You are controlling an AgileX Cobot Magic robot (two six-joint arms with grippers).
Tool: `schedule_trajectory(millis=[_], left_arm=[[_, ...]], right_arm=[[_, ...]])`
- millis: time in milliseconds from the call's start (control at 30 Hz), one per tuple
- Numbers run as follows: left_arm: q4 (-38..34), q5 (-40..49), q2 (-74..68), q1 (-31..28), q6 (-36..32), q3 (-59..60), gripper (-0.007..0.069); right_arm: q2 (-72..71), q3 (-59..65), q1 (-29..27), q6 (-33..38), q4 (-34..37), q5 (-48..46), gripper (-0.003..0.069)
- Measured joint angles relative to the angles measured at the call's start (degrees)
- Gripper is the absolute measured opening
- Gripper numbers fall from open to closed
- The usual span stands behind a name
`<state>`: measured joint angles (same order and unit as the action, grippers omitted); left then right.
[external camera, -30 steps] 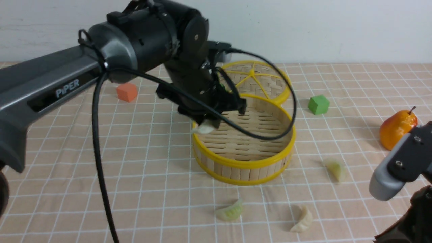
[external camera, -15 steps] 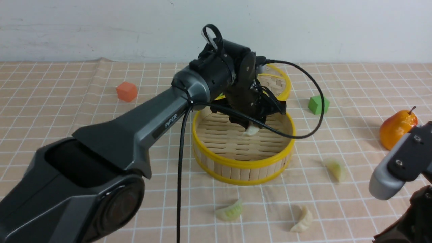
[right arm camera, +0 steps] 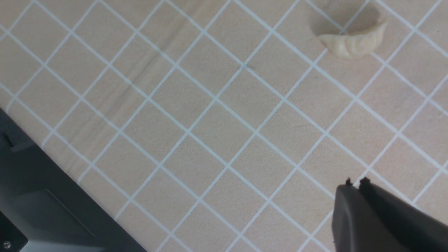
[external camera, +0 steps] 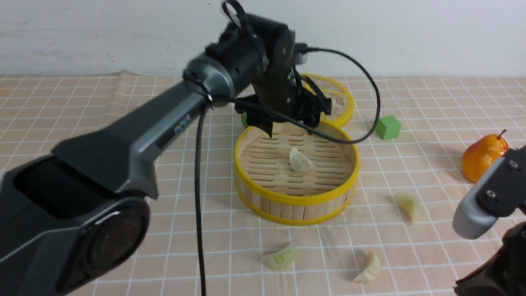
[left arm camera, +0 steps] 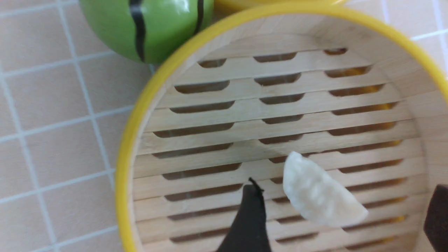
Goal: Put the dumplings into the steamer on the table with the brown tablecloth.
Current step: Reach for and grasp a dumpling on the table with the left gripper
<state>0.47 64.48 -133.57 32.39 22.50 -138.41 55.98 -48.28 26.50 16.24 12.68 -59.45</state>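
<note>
The steamer [external camera: 296,202] stands mid-table on the brown tablecloth [external camera: 197,213]. One cream-white dumpling [external camera: 301,161] lies loose on its slatted floor. My left gripper [external camera: 292,123] hangs open above the steamer's far rim, holding nothing. In the left wrist view the dumpling [left arm camera: 320,197] rests between the spread fingers [left arm camera: 252,217] without touching them, inside the yellow rim [left arm camera: 122,168]. Outside the steamer lie a green dumpling [external camera: 280,258], a white dumpling [external camera: 367,267] and another green one [external camera: 409,206]. My right gripper [right arm camera: 355,182] is shut and empty over bare cloth, a white dumpling [right arm camera: 353,43] some way from it.
The woven lid [external camera: 339,102] lies behind the steamer. A green cube [external camera: 388,127] and an orange pear [external camera: 484,157] sit to the right. A green striped ball [left arm camera: 147,24] touches the steamer's outer wall. My right arm [external camera: 489,201] is at the near right corner.
My left gripper opened and let go of the white dumpling, which now lies on the steamer floor; the gripper lifted and drew back towards the far rim. The right arm barely moved.
</note>
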Motion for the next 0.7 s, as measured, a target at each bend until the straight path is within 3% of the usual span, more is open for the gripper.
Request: schedule_trajectory(millis=[133,333,467,700], left_arm=[[-2.2,2.69,8.93,-0.67,-3.09,1.56,0.0564],[-6.08,6.1,20.93,-0.22,-10.74,14.55,0.0507],[-5.4,6.87,26.14,3.04,-18.86,30.87,0.0501],[-5.47,2.55,25.29,11.36,-26.8,43.78,0.0501]], right_arm=[[-3.39,0.0,0.0,-3.56,-2.86,0.0,0.0032],[-9.56,0.0,0.0,-9.08,-9.53,-0.05,0.0032],[-13.45,0.0,0.0,-12.26,-12.34,-0.05,0.0032],[-14.1,0.0,0.0,-12.86,-13.0,0.18,0.0032]])
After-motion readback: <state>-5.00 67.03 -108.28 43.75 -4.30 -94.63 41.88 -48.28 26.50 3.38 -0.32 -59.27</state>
